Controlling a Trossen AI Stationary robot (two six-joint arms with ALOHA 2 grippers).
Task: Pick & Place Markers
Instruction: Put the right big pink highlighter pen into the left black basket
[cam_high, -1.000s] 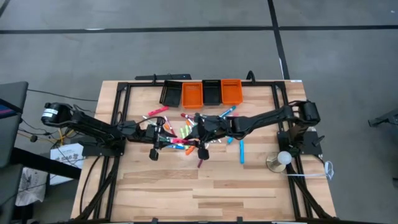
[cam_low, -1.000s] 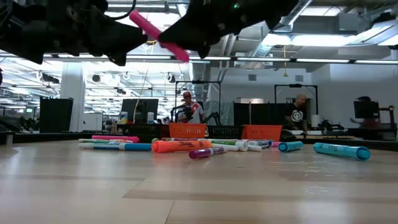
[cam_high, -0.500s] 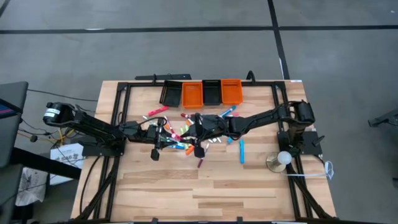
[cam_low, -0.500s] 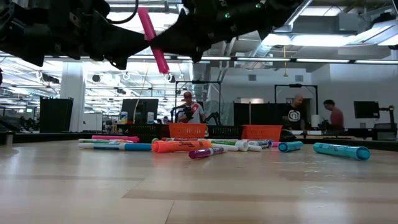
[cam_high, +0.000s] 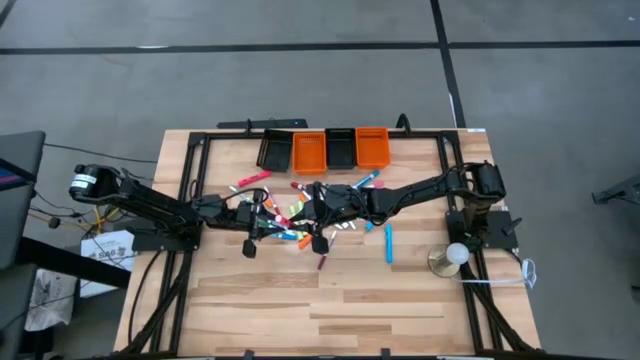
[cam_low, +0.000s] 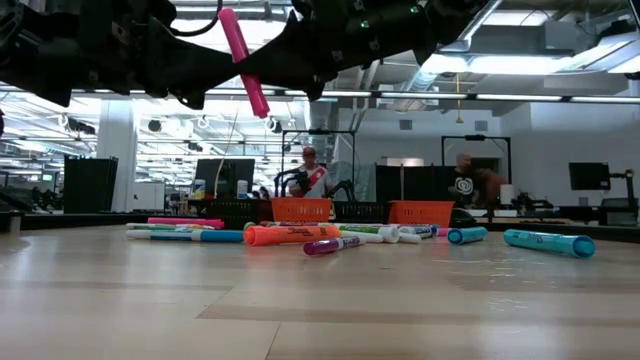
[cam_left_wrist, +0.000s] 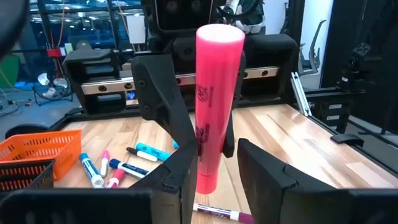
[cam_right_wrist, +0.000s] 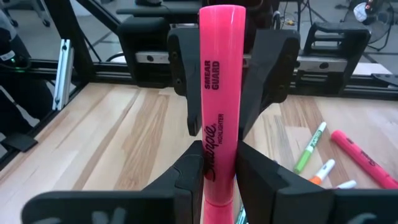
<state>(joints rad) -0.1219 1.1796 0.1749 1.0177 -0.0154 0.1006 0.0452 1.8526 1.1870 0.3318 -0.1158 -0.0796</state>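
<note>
A pink highlighter (cam_low: 245, 65) hangs high above the table, between my two grippers, which meet over the marker pile. My right gripper (cam_right_wrist: 219, 163) is shut on it. My left gripper (cam_left_wrist: 216, 169) faces it from the other side, open. Its fingers (cam_right_wrist: 183, 74) stand on either side of the highlighter (cam_left_wrist: 214, 93), with a gap showing at one finger (cam_left_wrist: 255, 165). Several loose markers (cam_high: 290, 215) lie flat on the wood mid-table, among them an orange one (cam_low: 292, 235) and a blue one (cam_high: 389, 243). My right gripper pinches the highlighter's barrel (cam_right_wrist: 219, 155) between its two fingers, at the printed name. The fingers come about level from the table's right side and lie across it. It is lifted clear and stands steeply, its top leaning toward the left arm. My left gripper: one finger (cam_left_wrist: 185, 171) lies close beside the highlighter's lower end; whether it touches, I cannot tell.
A row of black and orange bins (cam_high: 325, 150) stands at the table's far edge. A small lamp with a white ball (cam_high: 455, 255) sits by the right arm's base. Bare wood (cam_high: 330, 310) fills the near half. People move in the room beyond the table.
The pink highlighter has tipped from a shallow slant to a much steeper one, its lower end swinging toward the left arm while its top barely shifted. Over the last half second it has kept still.
</note>
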